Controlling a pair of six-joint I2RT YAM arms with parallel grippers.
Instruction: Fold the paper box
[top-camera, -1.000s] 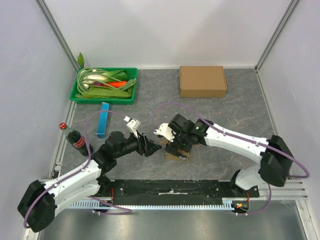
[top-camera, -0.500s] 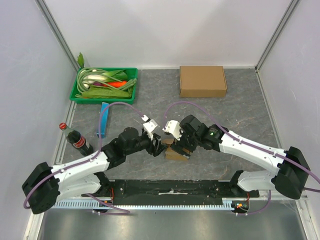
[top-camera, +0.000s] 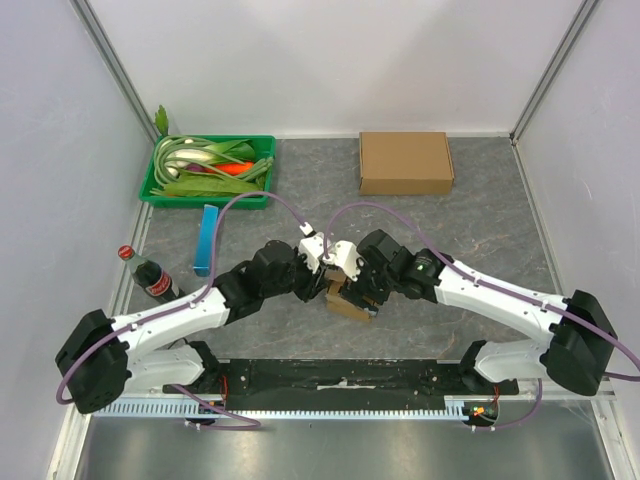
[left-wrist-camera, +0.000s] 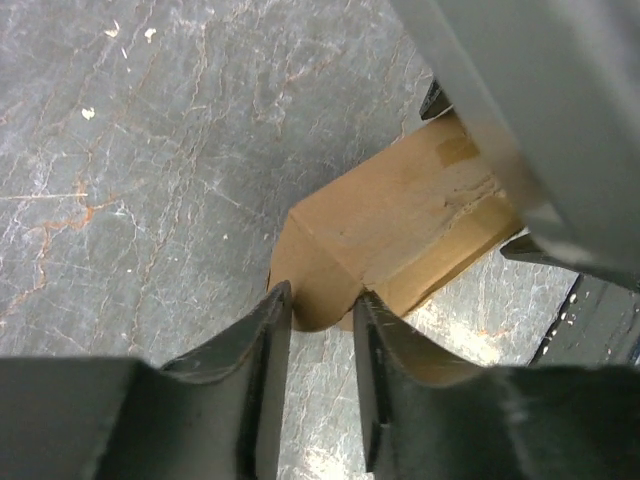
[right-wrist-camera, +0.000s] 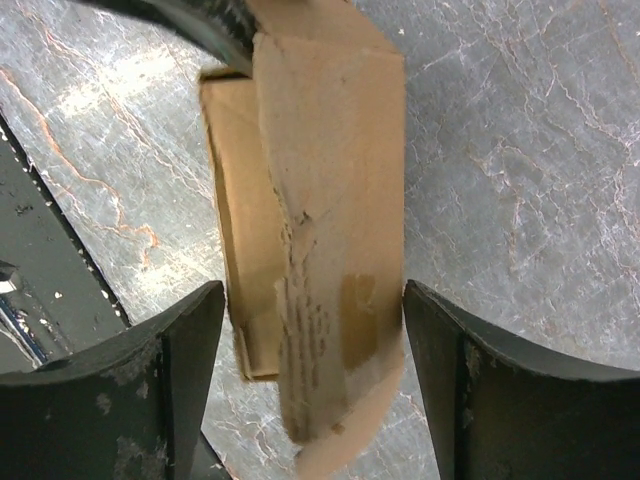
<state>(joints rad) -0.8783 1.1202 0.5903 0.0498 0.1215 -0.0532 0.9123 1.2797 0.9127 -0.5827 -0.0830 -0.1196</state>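
Observation:
A small brown paper box (top-camera: 347, 306) is held above the grey table by my right gripper. The left gripper (top-camera: 325, 283) comes in from the left. In the left wrist view the left gripper (left-wrist-camera: 320, 300) is open by a narrow gap, and the rounded end of a box flap (left-wrist-camera: 318, 285) sits between its fingertips. The right gripper (top-camera: 358, 290) holds the box from the right. Seen from the right wrist, the right gripper (right-wrist-camera: 312, 300) grips the box (right-wrist-camera: 320, 150), its fingers spread to the box's width. A torn, taped flap (right-wrist-camera: 340, 400) runs down between its fingers, its edge close to the right finger (right-wrist-camera: 440, 360).
A closed flat brown carton (top-camera: 405, 163) lies at the back. At the back left is a green tray (top-camera: 205, 200) of vegetables, with a blue box (top-camera: 206, 240) and a cola bottle (top-camera: 153, 280) in front of it. A black rail (top-camera: 340, 378) borders the near edge.
The left arm has reached right until its fingertips meet the box's flap. The right gripper has hardly moved and holds the box, which has turned a little.

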